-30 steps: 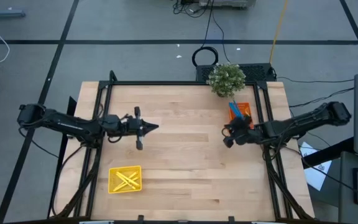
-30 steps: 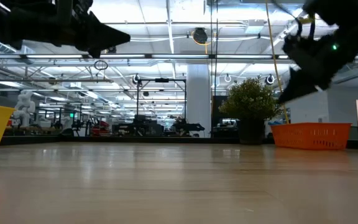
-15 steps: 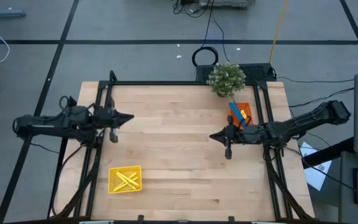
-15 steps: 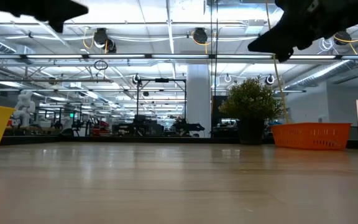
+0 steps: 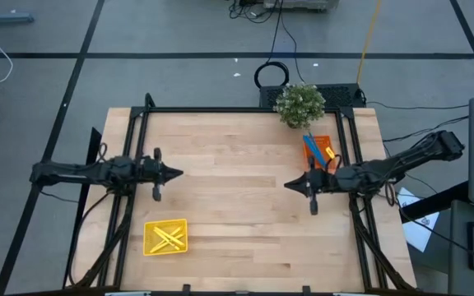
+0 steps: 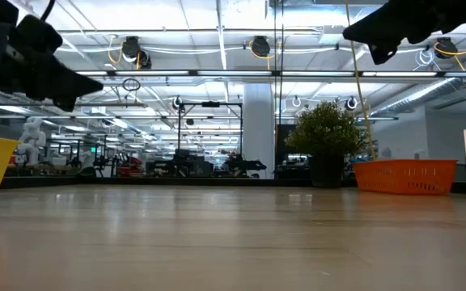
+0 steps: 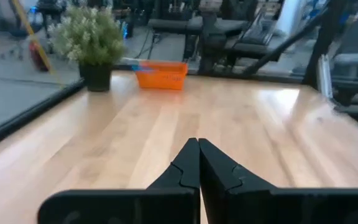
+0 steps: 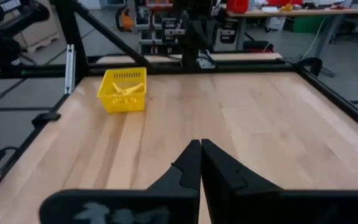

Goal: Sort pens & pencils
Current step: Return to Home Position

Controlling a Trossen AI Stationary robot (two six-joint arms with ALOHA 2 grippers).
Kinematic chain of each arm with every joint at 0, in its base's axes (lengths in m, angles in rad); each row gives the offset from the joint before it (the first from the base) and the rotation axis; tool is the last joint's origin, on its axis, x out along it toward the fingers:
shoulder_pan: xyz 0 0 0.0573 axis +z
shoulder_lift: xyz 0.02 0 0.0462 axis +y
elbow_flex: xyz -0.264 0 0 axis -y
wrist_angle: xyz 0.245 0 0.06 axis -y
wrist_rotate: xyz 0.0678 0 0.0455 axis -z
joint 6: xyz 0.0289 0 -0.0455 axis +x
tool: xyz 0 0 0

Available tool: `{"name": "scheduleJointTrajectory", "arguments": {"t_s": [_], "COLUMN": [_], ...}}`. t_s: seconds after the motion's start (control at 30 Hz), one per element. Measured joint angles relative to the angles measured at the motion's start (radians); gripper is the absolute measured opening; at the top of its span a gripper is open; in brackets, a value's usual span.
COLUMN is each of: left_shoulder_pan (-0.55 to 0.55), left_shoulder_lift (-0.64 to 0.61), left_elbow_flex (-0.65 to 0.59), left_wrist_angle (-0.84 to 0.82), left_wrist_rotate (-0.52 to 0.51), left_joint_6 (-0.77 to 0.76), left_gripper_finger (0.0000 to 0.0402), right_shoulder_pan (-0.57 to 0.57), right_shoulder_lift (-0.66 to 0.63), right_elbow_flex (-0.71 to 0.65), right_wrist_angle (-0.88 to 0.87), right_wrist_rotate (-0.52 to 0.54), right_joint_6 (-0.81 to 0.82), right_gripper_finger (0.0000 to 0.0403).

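Left gripper (image 5: pixel 177 173), right gripper (image 5: pixel 288 185) above table (image 5: pixel 237 218); likely workshop (image 6: pixel 209 166).

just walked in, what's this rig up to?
Sorting looks finished. The yellow pencils lie in the yellow tray on the left arm's side; the blue pencils sit in the orange tray by the potted plant. The left tool and right tool are shut, empty, above the table.
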Motion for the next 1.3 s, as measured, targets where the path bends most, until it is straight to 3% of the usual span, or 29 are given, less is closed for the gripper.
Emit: {"name": "scheduleJointTrajectory", "arguments": {"t_s": [0.17,0.5,0.73,0.93,1.3], "left_shoulder_pan": [0.001,0.002,0.002,0.002,0.002], "left_shoulder_lift": [0.016,0.015,0.015,0.015,0.015], "left_elbow_flex": [-0.028,-0.028,-0.029,-0.029,-0.029], "left_wrist_angle": [0.066,0.059,0.077,0.086,0.088], "left_wrist_rotate": [0.039,0.039,0.038,0.038,0.037], "left_joint_6": [-0.009,-0.027,-0.04,-0.042,-0.042], "left_gripper_finger": [0.0,0.002,0.0023,0.0023,0.0024], "right_shoulder_pan": [0.013,-0.008,-0.008,0.01,0.01], "right_shoulder_lift": [-0.074,-0.382,-0.576,-0.591,-0.568], "right_elbow_flex": [-0.065,-0.417,-0.479,-0.48,-0.483], "right_wrist_angle": [0.004,0.24,0.069,-0.067,-0.075], "right_wrist_rotate": [0.0,0.001,-0.101,-0.131,-0.132], "right_joint_6": [0.02,0.052,0.07,0.001,0.008], "right_gripper_finger": [0.0,0.0,0.0,0.0,0.0]}}
